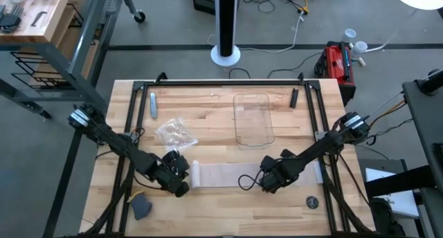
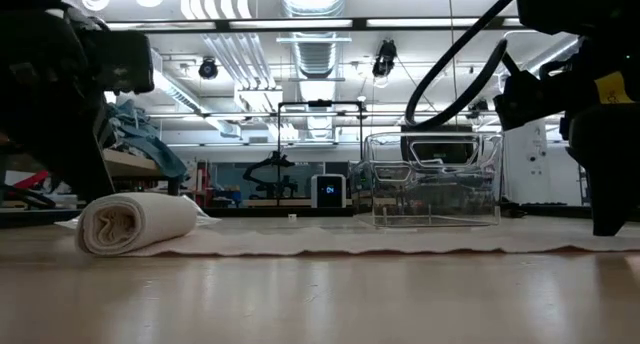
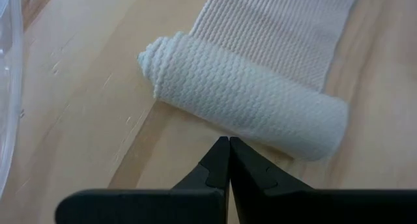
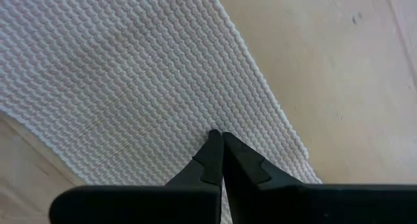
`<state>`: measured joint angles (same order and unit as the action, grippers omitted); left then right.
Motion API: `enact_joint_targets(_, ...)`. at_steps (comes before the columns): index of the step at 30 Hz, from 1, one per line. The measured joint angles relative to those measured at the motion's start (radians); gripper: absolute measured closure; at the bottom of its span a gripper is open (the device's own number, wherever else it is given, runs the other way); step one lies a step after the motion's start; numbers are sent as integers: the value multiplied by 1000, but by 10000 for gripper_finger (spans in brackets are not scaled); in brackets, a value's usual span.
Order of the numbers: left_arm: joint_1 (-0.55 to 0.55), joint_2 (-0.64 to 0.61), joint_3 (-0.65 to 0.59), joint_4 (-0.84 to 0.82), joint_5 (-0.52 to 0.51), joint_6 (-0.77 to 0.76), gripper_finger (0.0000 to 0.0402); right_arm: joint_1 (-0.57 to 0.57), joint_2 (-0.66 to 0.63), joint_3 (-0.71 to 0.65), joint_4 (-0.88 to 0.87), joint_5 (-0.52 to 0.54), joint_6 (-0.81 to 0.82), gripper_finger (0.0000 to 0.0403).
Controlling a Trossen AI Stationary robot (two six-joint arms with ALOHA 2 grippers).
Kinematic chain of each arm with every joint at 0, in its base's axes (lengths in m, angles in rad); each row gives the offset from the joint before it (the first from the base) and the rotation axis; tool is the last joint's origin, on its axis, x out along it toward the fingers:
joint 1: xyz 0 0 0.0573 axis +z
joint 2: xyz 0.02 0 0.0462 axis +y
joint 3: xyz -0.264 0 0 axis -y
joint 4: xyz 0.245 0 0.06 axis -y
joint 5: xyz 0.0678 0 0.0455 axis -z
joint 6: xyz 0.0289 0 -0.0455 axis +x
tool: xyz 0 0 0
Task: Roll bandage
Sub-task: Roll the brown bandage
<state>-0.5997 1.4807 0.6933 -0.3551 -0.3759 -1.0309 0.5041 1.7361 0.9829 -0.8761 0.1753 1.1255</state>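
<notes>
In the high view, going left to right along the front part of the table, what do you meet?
Left hand → rolled end of the bandage → its flat unrolled strip → right hand → small dark round object.

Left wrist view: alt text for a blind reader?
A partly rolled white bandage lies on the wooden table, its unrolled tail stretching away. The left gripper, fingers shut, sits just short of the roll.

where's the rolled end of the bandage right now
In the high view the bandage lies front-centre on the table; its rolled end sits beside the left gripper.
</notes>
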Motion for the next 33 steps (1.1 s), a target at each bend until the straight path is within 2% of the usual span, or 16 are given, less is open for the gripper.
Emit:
enact_joint_targets(9,3,39,-1,56,-6,19,401,0,0,0,3,8,-9,403)
enact_joint_targets(33,65,39,-2,180,-33,139,401,0,-1,1,22,8,-8,403)
